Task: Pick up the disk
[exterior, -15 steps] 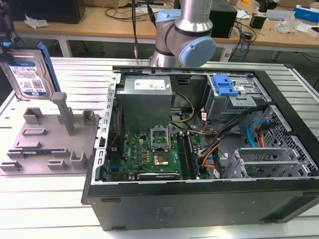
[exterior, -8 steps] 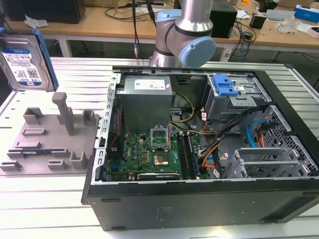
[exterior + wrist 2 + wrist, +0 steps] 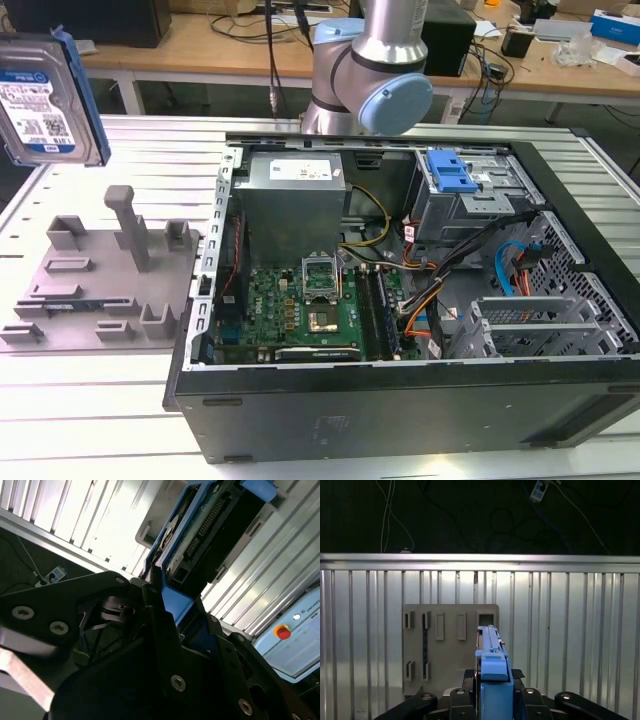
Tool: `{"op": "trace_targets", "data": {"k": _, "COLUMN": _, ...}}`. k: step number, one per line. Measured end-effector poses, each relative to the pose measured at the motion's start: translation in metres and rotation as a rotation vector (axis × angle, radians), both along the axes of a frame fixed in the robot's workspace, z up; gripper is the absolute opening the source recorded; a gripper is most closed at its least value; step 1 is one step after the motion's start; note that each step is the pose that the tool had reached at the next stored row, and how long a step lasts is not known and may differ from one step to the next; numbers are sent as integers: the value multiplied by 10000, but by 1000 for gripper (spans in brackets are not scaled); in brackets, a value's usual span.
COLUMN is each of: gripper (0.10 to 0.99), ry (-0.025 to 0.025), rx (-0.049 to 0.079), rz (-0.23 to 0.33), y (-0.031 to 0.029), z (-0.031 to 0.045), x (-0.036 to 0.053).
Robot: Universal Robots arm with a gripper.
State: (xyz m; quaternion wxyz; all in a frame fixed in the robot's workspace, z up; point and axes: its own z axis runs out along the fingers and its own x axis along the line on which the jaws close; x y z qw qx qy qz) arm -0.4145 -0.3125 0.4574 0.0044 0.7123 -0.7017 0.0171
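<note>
Disk (image 3: 45, 100), label outward, raised well above grey fixture plate (image 3: 100, 285) and beside open computer case (image 3: 400, 300); gripper (image 3: 492, 692) clamped on disk's blue rail

The black tool (image 3: 165, 615) holds the disk (image 3: 210, 535) by its blue side rail. Under the disk is the shiny ribbed table (image 3: 90, 520). A red button (image 3: 283, 631) sits far off.
</note>
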Motion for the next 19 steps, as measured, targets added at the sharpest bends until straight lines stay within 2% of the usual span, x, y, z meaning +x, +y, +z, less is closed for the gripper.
{"op": "trace_targets", "data": {"k": 6, "gripper": 369, "ry": 0, "rx": -1, "rz": 0, "y": 0, "z": 232, "x": 2}}
{"op": "trace_targets", "data": {"k": 19, "gripper": 369, "ry": 0, "rx": 0, "rz": 0, "y": 0, "z": 248, "x": 2}}
